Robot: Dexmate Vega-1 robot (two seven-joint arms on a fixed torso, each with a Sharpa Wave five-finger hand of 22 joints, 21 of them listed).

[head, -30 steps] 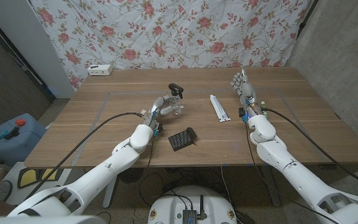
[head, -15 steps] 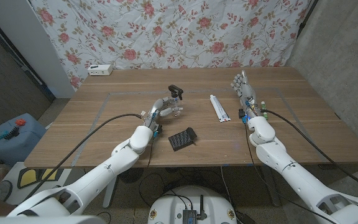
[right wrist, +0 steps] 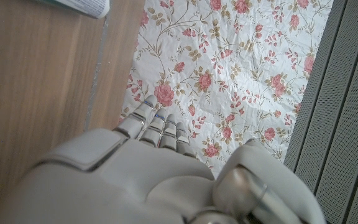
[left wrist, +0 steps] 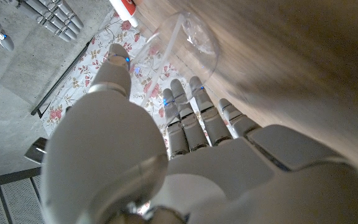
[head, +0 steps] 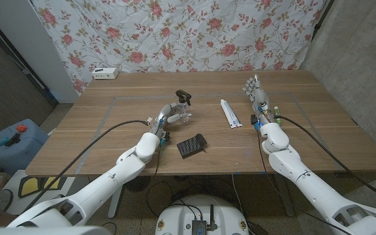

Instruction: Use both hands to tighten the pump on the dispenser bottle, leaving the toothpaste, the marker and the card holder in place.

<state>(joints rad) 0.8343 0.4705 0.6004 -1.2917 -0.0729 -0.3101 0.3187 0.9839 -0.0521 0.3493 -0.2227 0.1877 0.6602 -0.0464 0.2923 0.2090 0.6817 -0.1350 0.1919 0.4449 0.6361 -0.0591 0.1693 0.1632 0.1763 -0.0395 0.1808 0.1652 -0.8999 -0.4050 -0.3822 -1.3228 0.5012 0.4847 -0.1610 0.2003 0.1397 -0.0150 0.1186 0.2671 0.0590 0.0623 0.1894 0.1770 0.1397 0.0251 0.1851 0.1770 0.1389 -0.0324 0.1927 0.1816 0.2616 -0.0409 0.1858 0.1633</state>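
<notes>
While the left hand [head: 172, 112] reaches to mid-table, its fingers are close to the clear bottle [head: 183, 115], which stands upright with the black pump [head: 185, 95] on top. In the left wrist view the fingers [left wrist: 191, 118] are fairly straight, the bottle's clear wall [left wrist: 188, 46] just beyond their tips, and the hand is only part open, not clamped on it.

The right hand [head: 258, 93] stands apart at the right side of the table [head: 109, 124], fingers straight and pointing toward the far edge, nothing in them. It is well apart from the bottle. In the right wrist view the fingers [right wrist: 157, 127] lie close side by side and extended, against the floral cloth.

The toothpaste [head: 228, 112] lies flat between the bottle and the right hand, long axis running away from the robot. The marker [head: 277, 115] lies just beside the right wrist, on its outer side; detail too small to tell. The black card holder [head: 191, 145] sits nearer the robot, just beside the left forearm, tilted.

A white box [head: 105, 73] rests at the far left corner. A floral cloth [head: 188, 32] hangs behind.
</notes>
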